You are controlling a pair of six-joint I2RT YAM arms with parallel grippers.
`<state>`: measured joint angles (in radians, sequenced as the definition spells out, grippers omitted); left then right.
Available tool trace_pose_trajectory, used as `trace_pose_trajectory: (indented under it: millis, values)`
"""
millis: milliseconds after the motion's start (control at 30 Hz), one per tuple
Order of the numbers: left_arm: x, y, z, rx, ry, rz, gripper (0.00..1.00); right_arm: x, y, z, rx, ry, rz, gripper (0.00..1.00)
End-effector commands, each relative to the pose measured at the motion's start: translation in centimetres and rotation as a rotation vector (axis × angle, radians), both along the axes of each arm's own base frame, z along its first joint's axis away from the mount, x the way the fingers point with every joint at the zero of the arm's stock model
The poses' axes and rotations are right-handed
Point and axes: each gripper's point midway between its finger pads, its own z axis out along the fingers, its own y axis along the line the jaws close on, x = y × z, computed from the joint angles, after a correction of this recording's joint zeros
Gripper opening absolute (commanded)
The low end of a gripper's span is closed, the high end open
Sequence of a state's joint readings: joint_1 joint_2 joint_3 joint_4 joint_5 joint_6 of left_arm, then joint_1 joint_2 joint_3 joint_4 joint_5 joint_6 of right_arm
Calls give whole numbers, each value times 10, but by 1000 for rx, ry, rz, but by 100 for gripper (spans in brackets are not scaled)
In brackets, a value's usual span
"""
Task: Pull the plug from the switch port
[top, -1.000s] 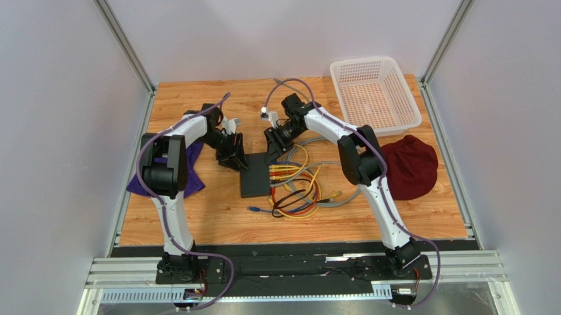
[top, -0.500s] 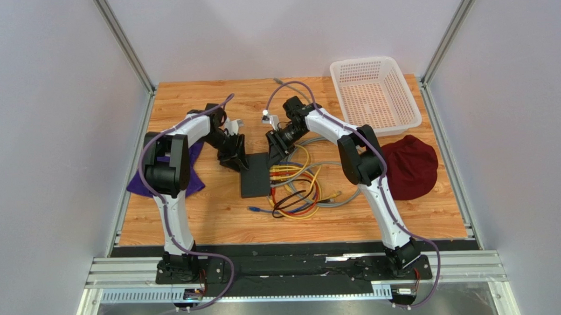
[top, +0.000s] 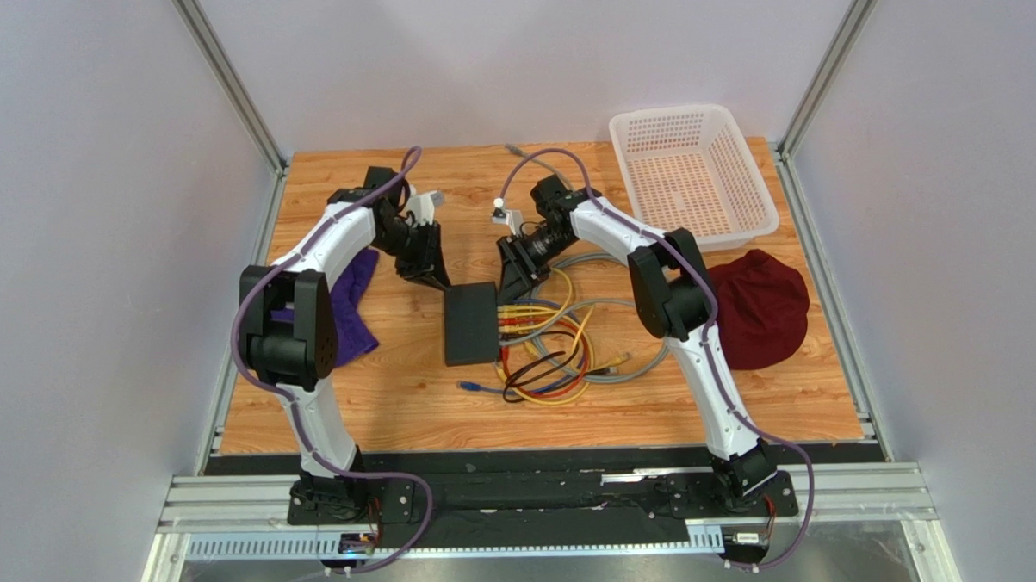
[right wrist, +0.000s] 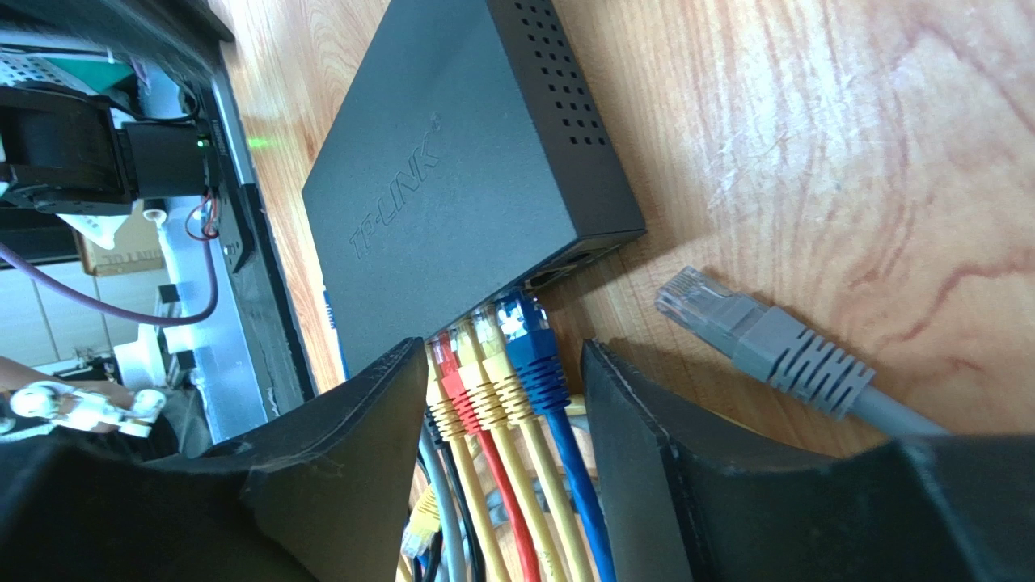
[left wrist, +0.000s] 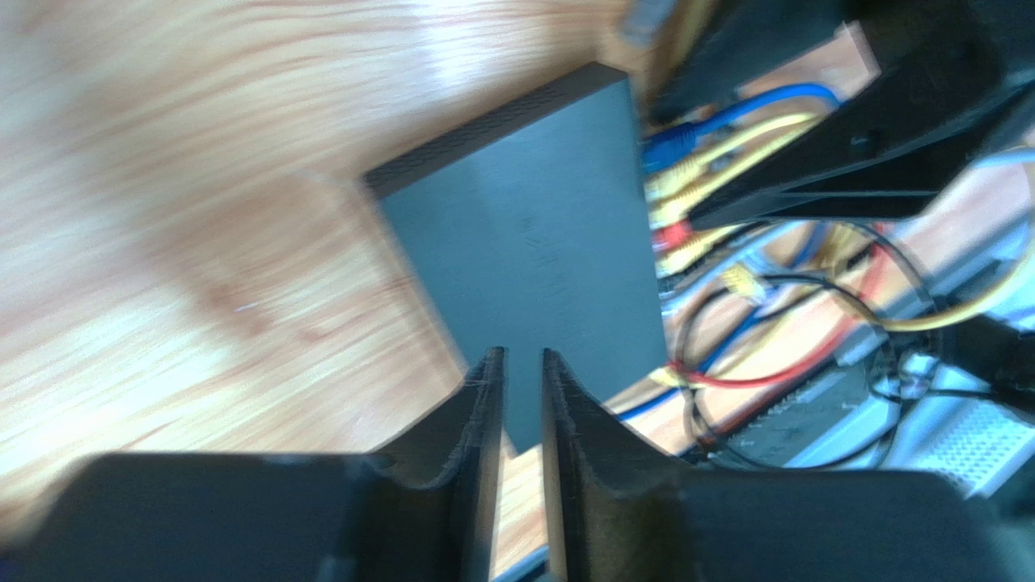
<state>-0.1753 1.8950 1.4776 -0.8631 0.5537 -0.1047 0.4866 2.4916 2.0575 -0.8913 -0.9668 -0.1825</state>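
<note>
switch (right wrist: 456,200), matte black, "tp-link" on lid, mid worktop (top: 398,399); coloured plugs (right wrist: 504,352) in its right edge. grey plug (right wrist: 753,340) loose beside. left tool (left wrist: 512,400) nearly closed, empty; right tool (right wrist: 504,424) parted, straddling plugs.

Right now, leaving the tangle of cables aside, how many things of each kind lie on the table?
Switch: 1
Basket: 1
Cloth items: 2, the purple cloth and the dark red cloth
Total: 4
</note>
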Motion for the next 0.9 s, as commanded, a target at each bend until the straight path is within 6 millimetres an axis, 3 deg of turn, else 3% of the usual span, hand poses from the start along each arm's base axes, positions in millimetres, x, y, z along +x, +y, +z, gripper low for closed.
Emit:
trace_pose_trajectory:
  millis: [0,433,867]
  values:
    - [-23,-24,-18,-80,97,-58,1,1,-10,-23,-59,53,-37,55]
    - [-29,-15,-61,56,177,-78,0,4,-1,-30,-54,66,-51,48]
    - [-29,-16,-66,61,186,-89,0,6,2,-39,-73,52,-52,43]
